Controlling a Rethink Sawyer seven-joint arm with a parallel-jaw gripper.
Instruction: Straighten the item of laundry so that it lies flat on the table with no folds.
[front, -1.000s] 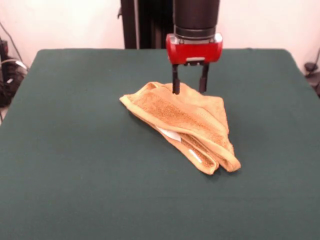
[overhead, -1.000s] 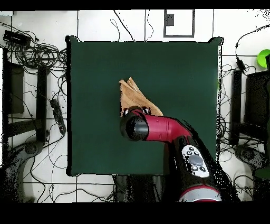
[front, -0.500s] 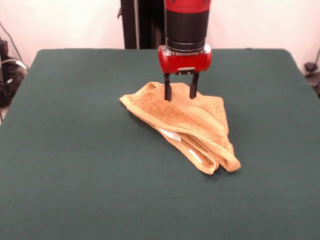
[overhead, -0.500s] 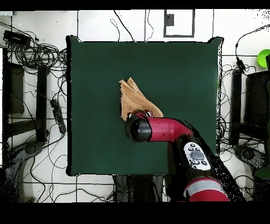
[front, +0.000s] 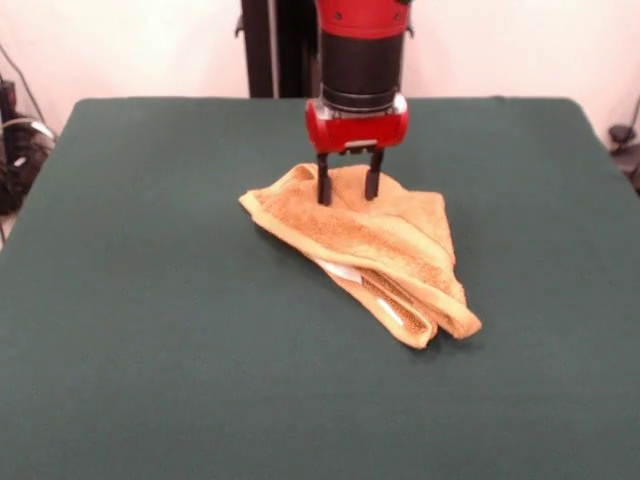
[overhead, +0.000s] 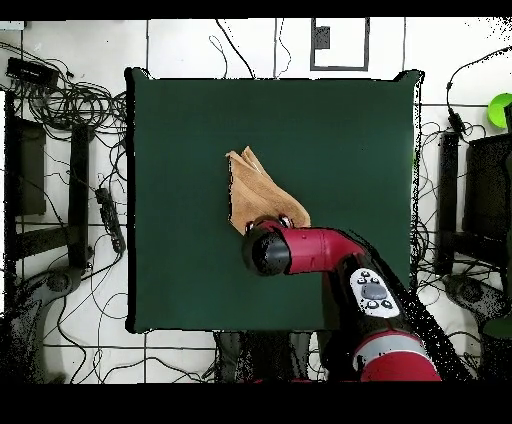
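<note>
The towel (front: 375, 245) lies folded over itself near the middle of the green tabletop (front: 150, 330), bunched into a rough triangle with doubled layers along its near edge. The front view shows what the overhead one cannot: a small white tag (front: 343, 269) peeking out between the layers, the thick rolled fold at the towel's near corner, and the hand (front: 347, 190) with its two dark fingers (front: 324, 182) spread apart, their tips down at the towel's far edge with cloth showing between them. The fingers stand released, not closed on anything. Whether the tips press into the cloth or only touch it cannot be told.

In the overhead view the red arm (overhead: 320, 250) covers most of the hand, and only the towel (overhead: 255, 190) beyond it shows, as a pointed wedge reaching towards the tabletop's (overhead: 350, 140) far half. That view also shows the floor around the tabletop strewn with cables (overhead: 60, 100), and a green object (overhead: 500, 108) at the right edge.

Compared with a second ago, the hand has shifted sideways along the towel's far edge, to the left in the front view, and sits lower, with its fingers closer together than before. The towel itself has kept its shape and place.
</note>
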